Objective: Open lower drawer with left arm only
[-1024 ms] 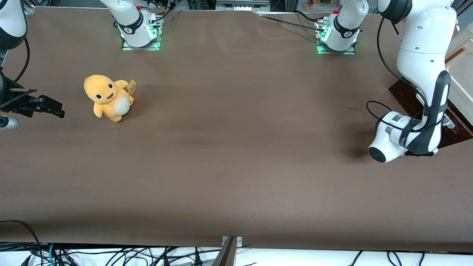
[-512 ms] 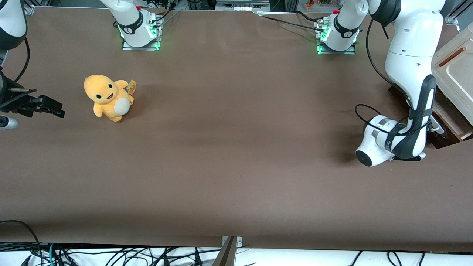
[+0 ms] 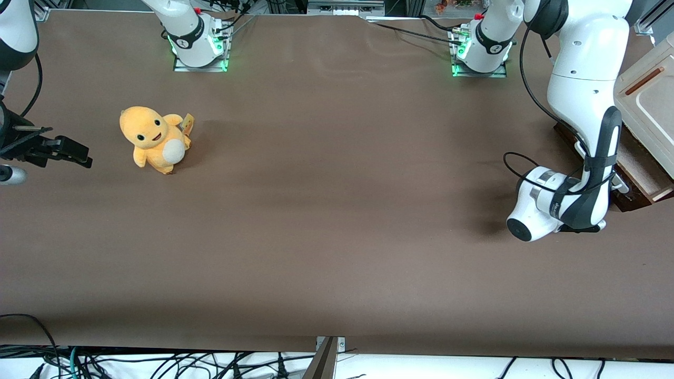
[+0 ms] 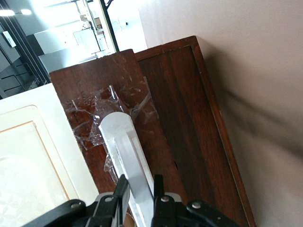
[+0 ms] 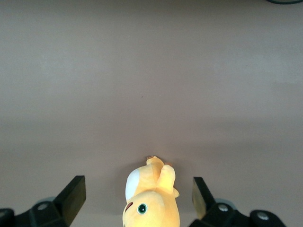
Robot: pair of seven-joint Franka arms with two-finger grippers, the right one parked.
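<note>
Gripping the white bar handle (image 4: 127, 161), my left arm's (image 3: 584, 89) hand (image 4: 139, 201) has its two black fingers (image 4: 120, 191) closed on either side of the bar, as the wrist view shows. The handle runs lengthwise away from the hand along the dark wooden front of the lower drawer (image 4: 175, 123), so the fingers cross the bar's long axis squarely. From the front, the drawer (image 3: 637, 163) sits at the working arm's end of the counter (image 3: 337, 210), partly hidden by the arm's forearm, with a strip of its pale interior showing beneath the cream-white panel (image 3: 650, 95); I judge it already part-way out. What I can see of the interior holds nothing, though most of it is covered. The pull has to run straight off the drawer front, toward the middle of the counter, at right angles to the handle; any sideways drift could twist the bar in the fingers. Well away, toward the parked arm's end, a yellow plush toy (image 3: 154, 138) sits on the counter, clear of the drawer's path.
</note>
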